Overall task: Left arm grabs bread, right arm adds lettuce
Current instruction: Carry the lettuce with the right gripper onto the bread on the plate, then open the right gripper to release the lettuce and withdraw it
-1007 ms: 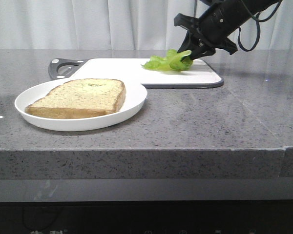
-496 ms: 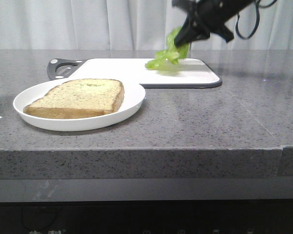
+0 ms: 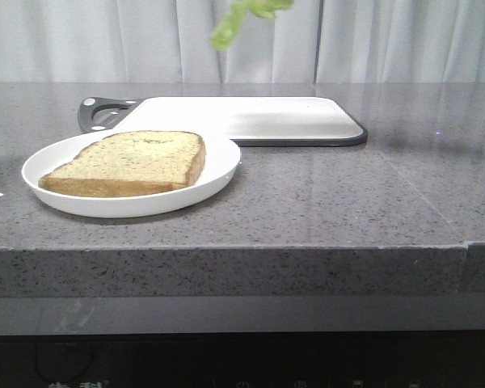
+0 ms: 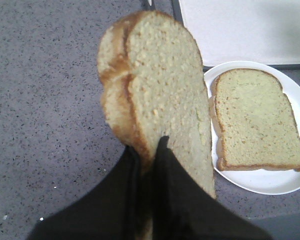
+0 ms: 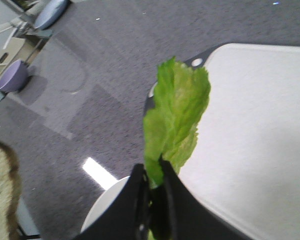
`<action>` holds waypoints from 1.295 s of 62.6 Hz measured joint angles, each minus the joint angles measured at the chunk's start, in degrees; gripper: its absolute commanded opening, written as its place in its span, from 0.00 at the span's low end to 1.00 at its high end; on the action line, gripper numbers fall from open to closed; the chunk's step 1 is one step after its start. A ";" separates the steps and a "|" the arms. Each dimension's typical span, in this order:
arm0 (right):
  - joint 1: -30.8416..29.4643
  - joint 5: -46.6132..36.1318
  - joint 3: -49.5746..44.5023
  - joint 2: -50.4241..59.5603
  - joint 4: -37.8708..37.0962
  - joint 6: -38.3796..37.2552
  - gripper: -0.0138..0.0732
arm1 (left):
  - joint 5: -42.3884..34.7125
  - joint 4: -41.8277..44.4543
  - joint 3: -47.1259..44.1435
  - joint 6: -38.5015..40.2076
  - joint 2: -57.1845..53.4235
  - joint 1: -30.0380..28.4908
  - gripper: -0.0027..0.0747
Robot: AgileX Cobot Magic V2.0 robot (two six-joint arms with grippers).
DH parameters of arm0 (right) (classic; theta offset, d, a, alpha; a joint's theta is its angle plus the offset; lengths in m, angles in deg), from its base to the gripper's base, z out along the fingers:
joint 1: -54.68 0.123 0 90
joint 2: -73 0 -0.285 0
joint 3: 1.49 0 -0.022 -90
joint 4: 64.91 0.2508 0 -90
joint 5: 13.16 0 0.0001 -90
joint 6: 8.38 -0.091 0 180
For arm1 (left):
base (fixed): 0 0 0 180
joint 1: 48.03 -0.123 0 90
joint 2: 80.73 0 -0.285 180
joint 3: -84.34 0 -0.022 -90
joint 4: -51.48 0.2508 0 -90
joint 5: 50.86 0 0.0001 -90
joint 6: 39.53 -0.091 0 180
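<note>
The left end effector (image 4: 147,150) is closed on a slice of bread (image 4: 155,90), which is gripped at its lower edge between the two black fingers (image 4: 172,190) and held upright, clear of the grey stone surface (image 4: 45,100). A second slice (image 4: 255,122) is seen lying flat on a white plate (image 4: 270,182), just beside the held slice in the left wrist view. The right end effector (image 5: 152,172) is closed on a lettuce leaf (image 5: 176,115), clamped at its stem end, with the ruffled leaf extending away from the fingertips above the near edge of a white cutting board (image 5: 260,130). In the front view, only the lettuce (image 3: 241,18) is visible at the top of the frame, well above the cutting board (image 3: 259,120), while the plate (image 3: 218,174) rests on the surface in front of the board.
</note>
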 measured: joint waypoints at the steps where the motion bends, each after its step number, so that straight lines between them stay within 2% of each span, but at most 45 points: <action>1: 0.50 0.01 -1.36 0.73 0.92 1.24 0.02 | 0.00 0.00 0.00 0.00 0.00 0.00 0.01; 11: 4.58 -0.61 -9.76 3.94 11.75 9.90 0.02 | -0.93 0.11 0.00 0.00 0.00 0.00 0.01; 24: 10.71 -2.47 -14.44 2.32 20.23 16.71 0.02 | -1.17 0.11 0.00 0.00 0.00 0.00 0.01; 36: 14.96 -2.92 -14.71 -2.71 23.98 18.79 0.02 | -1.36 0.23 0.00 0.00 0.00 0.00 0.01; 56: 15.37 -4.17 -14.84 -6.29 22.51 18.90 0.03 | -1.41 0.36 0.00 0.00 0.00 0.00 0.01; 65: 15.37 -5.89 -14.84 -6.29 18.47 18.68 0.18 | -1.41 0.45 0.00 0.00 0.00 0.00 0.01; 75: 15.37 -6.93 -14.84 -6.29 15.32 17.63 0.49 | -1.41 0.45 0.00 0.00 0.00 0.00 0.01; 81: 15.37 -7.02 -14.84 -6.29 14.18 17.19 0.58 | -1.41 0.45 0.00 0.00 0.00 0.00 0.01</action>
